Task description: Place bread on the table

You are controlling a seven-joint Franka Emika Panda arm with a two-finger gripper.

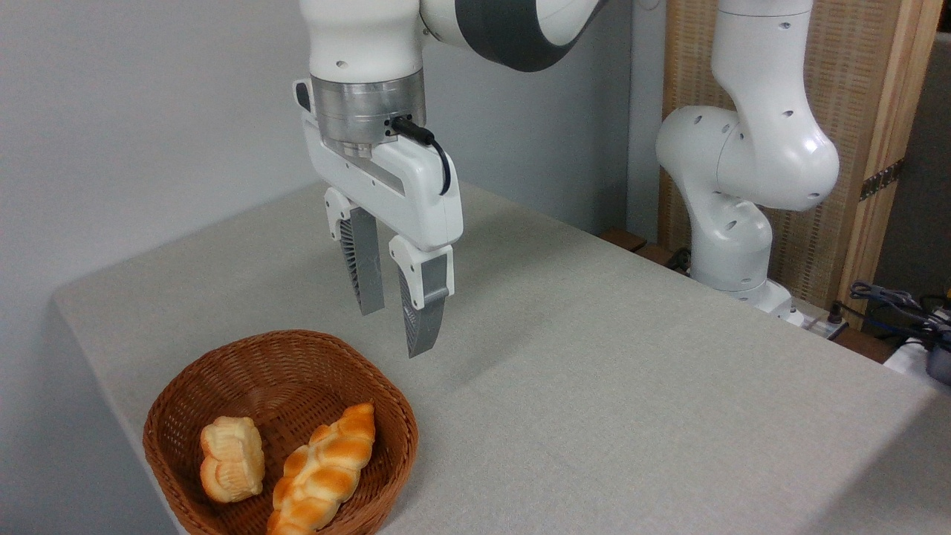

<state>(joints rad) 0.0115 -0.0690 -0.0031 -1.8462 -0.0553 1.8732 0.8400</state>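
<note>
A grey-beige cloth covers the table (631,386), which runs from the near left corner back toward the wall. Near the front left edge sits a brown wicker basket (223,386), round and shallow, its far rim higher in the picture than its near one.

Two baked things lie inside the basket. The bread (232,458) — a small pale golden bun with lobed, ridged edges — rests against the left side of the basket floor, tilted a little on its side. Just to its right lies a long braided loaf (325,468), orange-brown and glossy, running from the middle of the basket down toward the near rim. The two are close together, and whether they touch cannot be told. The bun is still in the basket, not on the cloth.

The gripper (395,331) hangs in the air above and behind the basket's far right rim, pointing straight down. Its two grey ribbed fingers (365,267) are spread apart with a clear gap between them, and nothing is held. The tips are well clear of both the basket and the cloth — a faint shadow falls on the table to the right of them.

The white arm (743,163) rises from its base at the far right edge of the table, beside a wooden panel, and curves out of the top of the picture before coming down to the wrist.
</note>
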